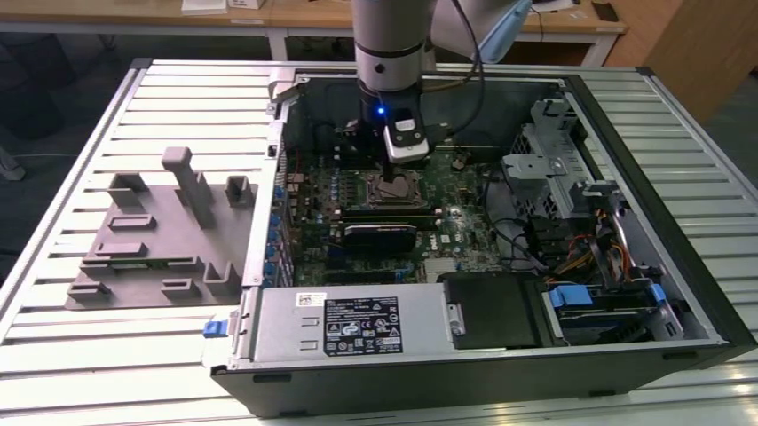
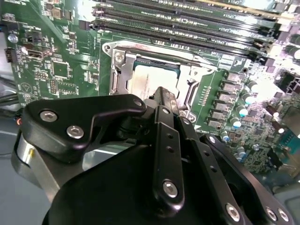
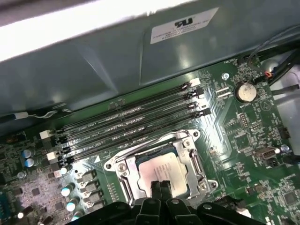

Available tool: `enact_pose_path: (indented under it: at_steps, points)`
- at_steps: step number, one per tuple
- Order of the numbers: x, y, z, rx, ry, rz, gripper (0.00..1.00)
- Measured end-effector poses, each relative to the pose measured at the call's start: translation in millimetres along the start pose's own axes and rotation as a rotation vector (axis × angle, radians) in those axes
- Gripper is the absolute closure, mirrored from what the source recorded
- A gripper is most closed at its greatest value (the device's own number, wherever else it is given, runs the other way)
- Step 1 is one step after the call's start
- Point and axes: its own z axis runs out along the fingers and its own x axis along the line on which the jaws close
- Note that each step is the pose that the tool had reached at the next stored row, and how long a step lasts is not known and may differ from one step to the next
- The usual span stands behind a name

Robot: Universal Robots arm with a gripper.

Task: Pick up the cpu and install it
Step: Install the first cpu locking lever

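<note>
The cpu, a flat square chip with a shiny silver top, lies flat in the metal socket frame on the green motherboard. It also shows in the second wrist view as the cpu, partly hidden by the black fingers. My gripper hangs straight above the socket, fingers pressed together, tips over the chip's near edge. I cannot tell whether the tips touch it. In the exterior view the gripper stands inside the open computer case, just over the cpu.
Memory slots run beside the socket. A black card, a power supply, cables and a drive cage crowd the case. A grey plastic fixture sits on the slatted table at the exterior view's left.
</note>
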Motion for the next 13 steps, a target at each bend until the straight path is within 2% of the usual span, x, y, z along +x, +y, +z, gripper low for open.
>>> enact_pose_path:
  at_steps: [3, 4, 7, 10, 13]
  points:
    - [-0.4, 0.3, -6.3, 0.0029, -0.0012, 0.0, 0.89]
    - [-0.7, 0.6, -10.8, 0.0058, -0.0023, -0.001, 0.89]
    - [-1.6, 1.0, -12.2, 0.0172, -0.0043, -0.001, 0.89]
    - [-4.3, 2.0, -12.0, 0.0301, -0.0022, -0.003, 0.89]
    - [-7.9, 3.4, -11.7, 0.0328, 0.0007, -0.013, 0.89]
